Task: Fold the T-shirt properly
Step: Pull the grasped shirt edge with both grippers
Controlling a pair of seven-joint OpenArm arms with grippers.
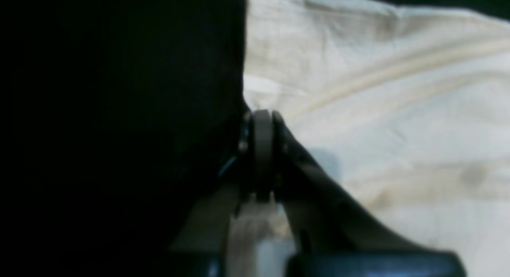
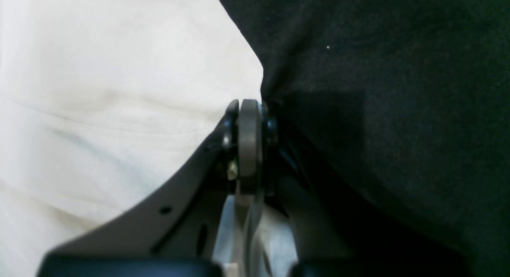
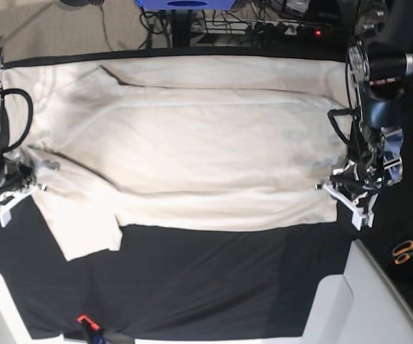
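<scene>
While wrist views blur, base shows T-shirt [image 3: 192, 136], scissors [image 3: 407, 251].

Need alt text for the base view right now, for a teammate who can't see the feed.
A cream T-shirt lies spread across a black table cloth, with the left gripper and right gripper each shut on an opposite side edge. Orange-handled scissors lie off to one side.
</scene>
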